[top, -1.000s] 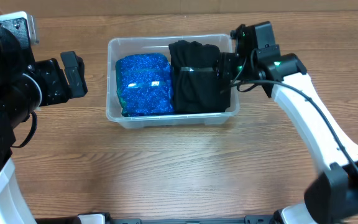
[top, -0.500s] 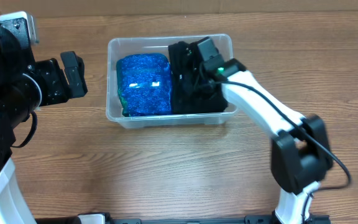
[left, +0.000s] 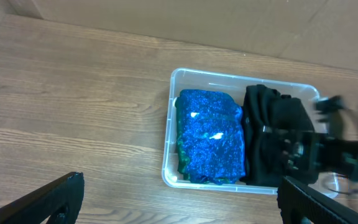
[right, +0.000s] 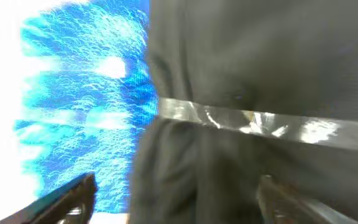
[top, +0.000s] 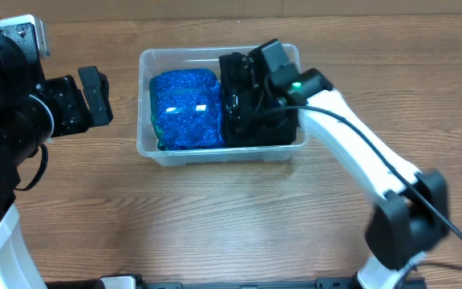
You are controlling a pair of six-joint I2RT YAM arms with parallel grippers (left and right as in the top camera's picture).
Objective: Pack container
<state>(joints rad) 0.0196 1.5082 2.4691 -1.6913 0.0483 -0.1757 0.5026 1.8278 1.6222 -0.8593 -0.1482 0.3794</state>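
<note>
- Overhead view: the container (top: 145,64) is sitting at the far middle of the wooden table (top: 215,209), holding a glittery blue bundle (top: 184,108) beside a black bundle (top: 251,132).
- The right gripper (right: 179,199) is hovering over the black bundle, fingers spread, grasping nothing.
- The left gripper (left: 179,190) is hanging well apart from the container, spread and empty.

Clear plastic container (top: 215,154) sits upright in the upper middle of the overhead frame, long side running left to right. Inside, a glittery blue bundle (top: 184,108) fills its left half, a black bundle (top: 243,132) its right.
</note>
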